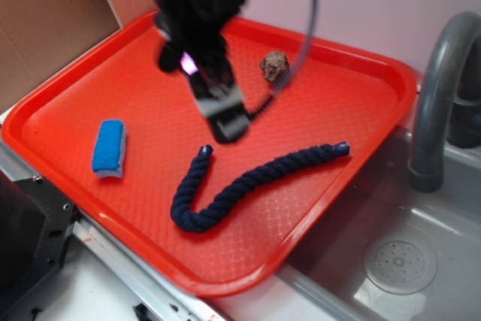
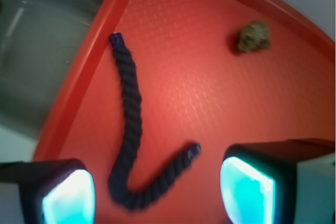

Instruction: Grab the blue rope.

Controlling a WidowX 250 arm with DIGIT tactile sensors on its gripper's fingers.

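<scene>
The blue rope (image 1: 240, 186) is a thick dark navy twisted rope lying in a J shape on the red tray (image 1: 68, 118), its bend near the front rim. In the wrist view the rope (image 2: 131, 114) runs down from the tray's left rim and hooks back up between my fingers. My gripper (image 1: 225, 122) hangs above the tray just behind the rope's short end, not touching it. It is open and empty (image 2: 157, 195), with the rope's bend lying below the gap between the two cyan pads (image 2: 247, 187).
A small bright blue sponge (image 1: 110, 147) lies at the tray's left. A brown lumpy object (image 1: 274, 65) sits near the tray's back, also in the wrist view (image 2: 252, 37). A grey sink (image 1: 391, 246) with a faucet (image 1: 440, 88) lies to the right.
</scene>
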